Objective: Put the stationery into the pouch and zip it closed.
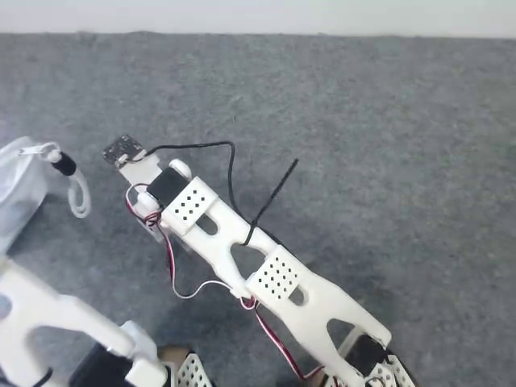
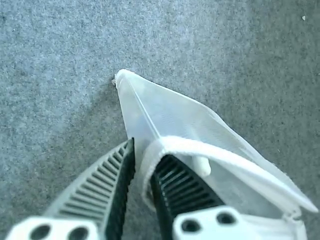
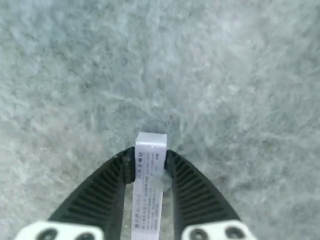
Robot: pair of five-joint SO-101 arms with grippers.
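At nine o'clock, left gripper [image 2: 144,152] pinches pouch [image 2: 180,115] rim; right gripper [image 3: 150,155] clamps white labelled block [image 3: 149,180]. Loading step; next, probably carry it to the pouch mouth.

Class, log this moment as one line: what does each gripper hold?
left gripper: shut on pouch edge | right gripper: shut on white stationery piece over grey surface | step: piece not yet in pouch

The white block [image 3: 148,172] pinched in the right arm's fingers [image 3: 107,185] is cut by the right wrist view's edge, its print unreadable. In the high view that arm [image 1: 274,278] covers those fingers, and the pouch [image 1: 18,189] runs off the edge at 9 o'clock. A pale shape [image 2: 200,165] inside it is too hazy to name
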